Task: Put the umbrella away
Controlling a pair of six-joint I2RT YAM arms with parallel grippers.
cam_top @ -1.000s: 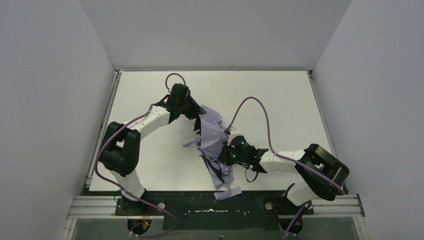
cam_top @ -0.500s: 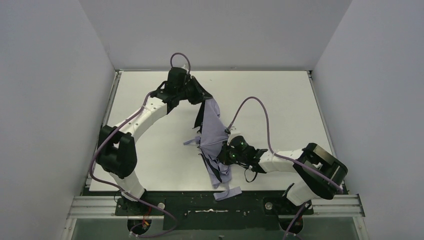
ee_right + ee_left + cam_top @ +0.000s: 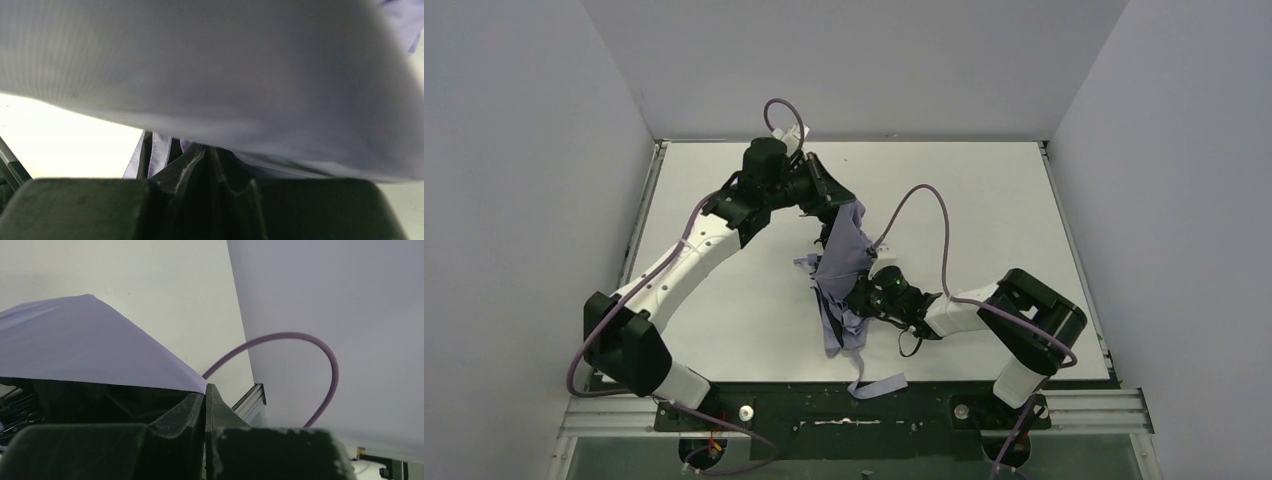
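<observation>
Your left tool (image 3: 832, 197) sits far and left of centre. Its fingers are pressed together on a corner of the umbrella (image 3: 842, 262), and the wrist view shows the lavender cloth ending right at the fingertips. From that pinch the cloth runs down and towards you as one stretched panel, lavender side up and black underneath.

The long axis therefore goes far to near, leaning only slightly left, with the far end lifted and the near end heaped on the counter (image 3: 984, 200).

Your right tool (image 3: 864, 297) is at that heap, touching its right side and low to the counter. Its fingers are also together, with cloth draped over the wrist camera. You cannot tell whether any cloth is caught between them.

A loose strap (image 3: 879, 385) trails off the near end, over the counter's near edge.

The umbrella lies between your two tools. The left has the free end and the right is nearer the bulk, so any gathering probably means bringing the far end down along that line towards the right tool.
</observation>
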